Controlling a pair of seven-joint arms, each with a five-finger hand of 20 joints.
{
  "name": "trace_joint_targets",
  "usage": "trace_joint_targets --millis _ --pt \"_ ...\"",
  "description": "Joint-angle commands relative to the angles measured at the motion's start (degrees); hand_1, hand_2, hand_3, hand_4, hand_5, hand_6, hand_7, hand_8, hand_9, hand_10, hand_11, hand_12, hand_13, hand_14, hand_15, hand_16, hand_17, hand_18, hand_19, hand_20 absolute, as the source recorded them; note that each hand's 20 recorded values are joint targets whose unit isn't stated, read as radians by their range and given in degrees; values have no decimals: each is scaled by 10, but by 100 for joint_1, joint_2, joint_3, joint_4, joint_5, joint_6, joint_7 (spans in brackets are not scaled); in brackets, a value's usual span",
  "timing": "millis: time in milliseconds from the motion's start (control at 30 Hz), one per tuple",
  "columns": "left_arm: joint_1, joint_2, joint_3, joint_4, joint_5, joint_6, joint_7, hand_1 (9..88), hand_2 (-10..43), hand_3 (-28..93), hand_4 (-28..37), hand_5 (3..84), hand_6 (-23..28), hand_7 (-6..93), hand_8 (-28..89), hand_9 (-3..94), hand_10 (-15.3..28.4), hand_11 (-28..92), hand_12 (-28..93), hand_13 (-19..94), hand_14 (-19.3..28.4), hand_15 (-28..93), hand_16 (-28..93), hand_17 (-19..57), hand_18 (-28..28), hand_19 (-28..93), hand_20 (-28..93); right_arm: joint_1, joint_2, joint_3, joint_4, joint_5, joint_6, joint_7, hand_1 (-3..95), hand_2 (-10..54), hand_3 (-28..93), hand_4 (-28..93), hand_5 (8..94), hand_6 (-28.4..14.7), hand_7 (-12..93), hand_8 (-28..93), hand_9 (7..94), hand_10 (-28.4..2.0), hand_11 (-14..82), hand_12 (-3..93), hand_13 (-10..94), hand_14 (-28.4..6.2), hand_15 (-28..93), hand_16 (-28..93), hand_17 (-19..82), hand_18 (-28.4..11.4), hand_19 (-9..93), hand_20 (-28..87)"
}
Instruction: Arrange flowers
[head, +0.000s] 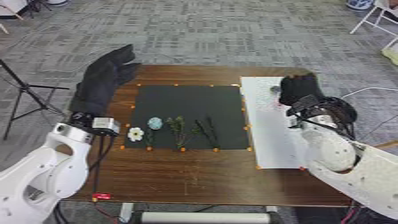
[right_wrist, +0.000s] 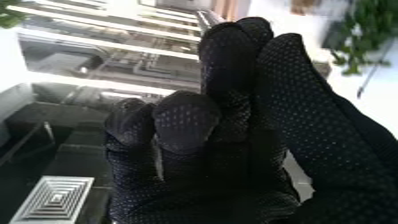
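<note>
On the counter (head: 195, 187), the pieces to be arranged lie along the near edge of the dark mat (head: 185, 102): the white flower (head: 135, 134) by its near left corner, the pale blue flower (head: 155, 123) just beside it, then the leafy sprig (head: 178, 131) and, farther right, the dark thin sprigs (head: 210, 133). The right hand (head: 302, 88) is over the far right corner of the white sheet (head: 277, 145), with a small greyish piece (head: 275, 89) just beside it and pinkish specks on the sheet nearby; that hand is partly open and not gripping that piece. The left hand (head: 105, 75) hangs by the counter's far left corner, its fingers partly bent and empty. The main risk is at the greyish piece: if it is loose, a sideways sweep of the glove could push it towards the far edge. Later, the leafy sprig and the thin ones lie near enough that a low, wide grasp might snag both, and thick gloves could crush a petal or pinch past a slender stem.
</note>
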Motion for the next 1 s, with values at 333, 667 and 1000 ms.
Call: trace_joint_targets --millis 333,667,1000 --pt "688 3 -625 -178 -7 75 -28 253 -26 693 -257 311 28 181 -81 242 112 192 194 202 138 293 56 -91 198 378 141 -1934 1214 2481 -782 804 -3477 -801 355 -95 840 -283 501 28 262 -152 559 -62 238 206 492 -92 796 287 204 -193 782 565" --pt "592 1 -518 -149 -3 42 -9 254 -26 693 -257 311 28 181 -81 241 112 192 194 202 138 292 56 -91 199 378 141 -1681 1037 2047 -300 936 -3752 -619 363 -95 859 -283 407 2 234 -137 471 -68 159 181 486 -85 795 263 199 -191 774 562" --pt "544 43 -459 -153 0 -12 13 254 -25 692 -257 310 28 180 -81 241 111 191 193 202 137 292 56 -91 199 379 141 -1661 1112 1548 -8 695 -2631 -562 474 -95 796 -283 573 38 444 -62 702 -54 244 424 591 -48 763 357 267 -184 818 553"
